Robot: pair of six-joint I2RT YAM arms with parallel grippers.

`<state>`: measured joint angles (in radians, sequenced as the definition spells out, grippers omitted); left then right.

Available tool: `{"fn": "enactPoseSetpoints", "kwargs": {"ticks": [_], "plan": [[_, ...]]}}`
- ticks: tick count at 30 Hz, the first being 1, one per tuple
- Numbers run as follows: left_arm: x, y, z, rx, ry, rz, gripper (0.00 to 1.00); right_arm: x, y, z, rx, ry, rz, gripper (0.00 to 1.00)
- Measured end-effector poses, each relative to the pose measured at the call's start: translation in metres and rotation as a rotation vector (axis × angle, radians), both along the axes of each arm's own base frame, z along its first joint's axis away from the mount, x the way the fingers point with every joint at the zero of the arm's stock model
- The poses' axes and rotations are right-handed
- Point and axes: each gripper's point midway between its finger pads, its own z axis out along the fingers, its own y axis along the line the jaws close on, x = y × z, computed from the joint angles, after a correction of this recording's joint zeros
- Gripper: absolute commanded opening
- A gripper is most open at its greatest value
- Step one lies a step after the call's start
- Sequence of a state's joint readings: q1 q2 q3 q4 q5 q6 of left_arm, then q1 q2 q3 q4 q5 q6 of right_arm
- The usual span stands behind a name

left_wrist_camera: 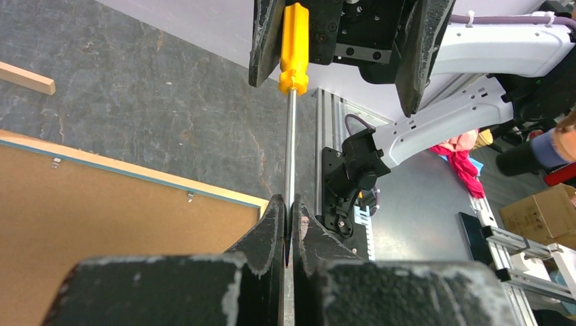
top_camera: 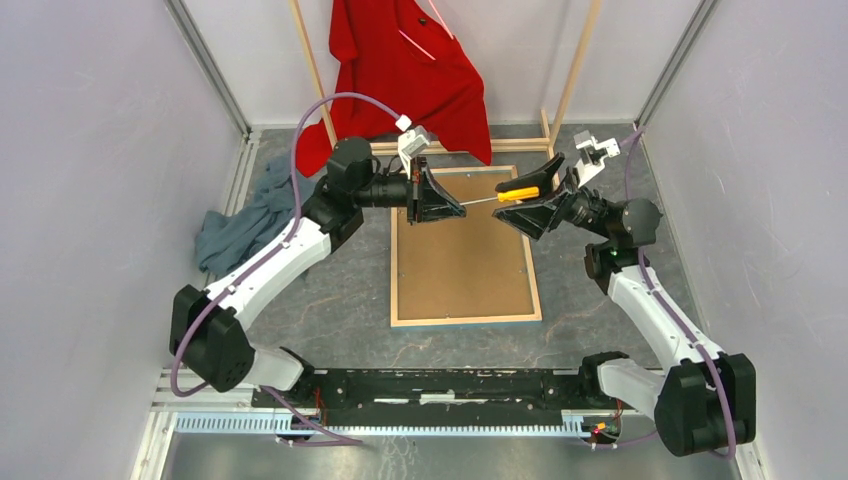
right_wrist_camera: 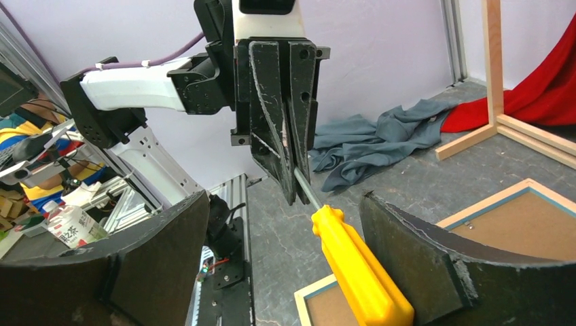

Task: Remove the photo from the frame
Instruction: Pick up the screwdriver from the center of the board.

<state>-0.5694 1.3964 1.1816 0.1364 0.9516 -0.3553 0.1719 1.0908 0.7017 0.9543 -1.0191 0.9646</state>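
Note:
The frame (top_camera: 396, 285) lies face down on the dark table, its brown backing board (top_camera: 460, 270) facing up. The photo is hidden beneath that board. Above the frame's far end, a screwdriver hangs level in the air. My left gripper (top_camera: 462, 208) is shut on its metal shaft (left_wrist_camera: 291, 142). The yellow handle (top_camera: 518, 192) sits between the jaws of my right gripper (top_camera: 510, 198), which stand wide apart. In the right wrist view the handle (right_wrist_camera: 353, 265) lies against one finger (right_wrist_camera: 421, 258), with a broad gap to the other finger (right_wrist_camera: 156, 251).
A red garment (top_camera: 410, 70) hangs on a wooden rack (top_camera: 575, 60) at the back, its foot bar just beyond the frame. A grey-blue cloth (top_camera: 245, 215) lies crumpled at the left. Small metal clips (left_wrist_camera: 190, 197) hold the backing board in.

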Motion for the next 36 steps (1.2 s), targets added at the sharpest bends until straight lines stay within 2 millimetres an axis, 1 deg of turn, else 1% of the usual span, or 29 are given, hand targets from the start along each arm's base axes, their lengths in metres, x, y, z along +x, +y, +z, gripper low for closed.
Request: {"fn": "enactPoseSetpoints", "kwargs": {"ticks": [6, 15, 18, 21, 22, 27, 36], "plan": [[0.001, -0.002, -0.006, 0.001, 0.015, -0.012, 0.02, -0.002, 0.005, -0.006, 0.001, 0.031, 0.011, 0.81], [0.001, -0.005, -0.012, 0.006, 0.036, -0.031, 0.02, -0.005, 0.008, -0.014, 0.004, 0.06, 0.006, 0.69], [-0.001, -0.005, -0.013, 0.007, 0.039, -0.045, 0.02, -0.007, 0.007, -0.014, 0.007, 0.058, -0.004, 0.63], [-0.003, -0.006, -0.013, 0.003, 0.034, -0.058, 0.02, -0.008, 0.006, -0.014, 0.007, 0.05, -0.013, 0.51], [-0.004, -0.007, -0.013, 0.002, 0.033, -0.063, 0.02, -0.008, 0.006, -0.014, 0.007, 0.05, -0.017, 0.49], [-0.006, -0.006, -0.012, 0.0, 0.033, -0.078, 0.02, -0.007, 0.005, -0.017, 0.004, 0.059, -0.026, 0.51], [-0.007, -0.006, -0.012, 0.0, 0.034, -0.082, 0.02, -0.01, 0.006, -0.019, -0.017, 0.038, -0.03, 0.49]]}}
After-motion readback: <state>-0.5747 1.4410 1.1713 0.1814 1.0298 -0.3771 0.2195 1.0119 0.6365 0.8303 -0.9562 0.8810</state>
